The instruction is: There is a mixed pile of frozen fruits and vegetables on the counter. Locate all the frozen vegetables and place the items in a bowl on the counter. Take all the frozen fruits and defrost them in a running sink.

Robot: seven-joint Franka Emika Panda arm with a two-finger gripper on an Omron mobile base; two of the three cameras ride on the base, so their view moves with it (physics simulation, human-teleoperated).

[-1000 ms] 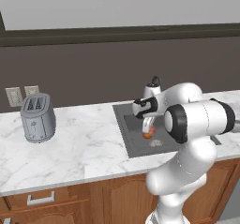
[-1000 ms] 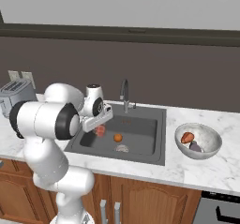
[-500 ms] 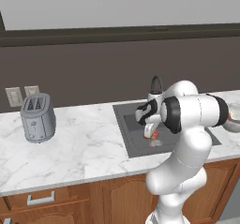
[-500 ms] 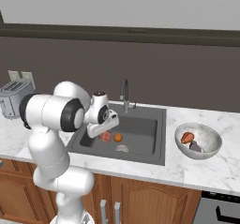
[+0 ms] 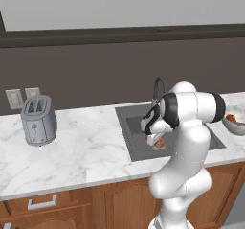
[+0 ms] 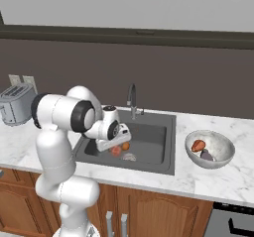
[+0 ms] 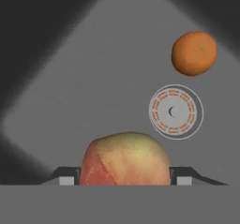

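My gripper [image 7: 126, 177] is shut on the reddish-pink apple-like fruit [image 7: 124, 160], held low inside the dark grey sink [image 6: 151, 132]. In the base views the gripper [image 6: 114, 144] [image 5: 155, 139] hangs over the near part of the basin with the fruit [image 6: 116, 151] [image 5: 160, 143] under it. The round orange fruit [image 7: 194, 53] [image 6: 126, 146] lies on the sink floor near the drain [image 7: 176, 111]. The pale bowl [image 6: 226, 149] on the counter [image 6: 218, 181] holds the orange-red root [image 6: 198, 145] and the dark purple eggplant [image 6: 207, 155].
A curved gooseneck faucet [image 6: 132, 99] [image 5: 158, 86] stands behind the basin; I see no water running. A silver toaster [image 5: 38, 120] [image 6: 15, 104] sits far left on the marble counter [image 5: 86, 151]. The bowl's edge [image 5: 234, 126] shows at the right.
The arm has bent down and carried the apple-like fruit lower into the sink, toward the basin's near side. The orange fruit and the bowl have stayed put.
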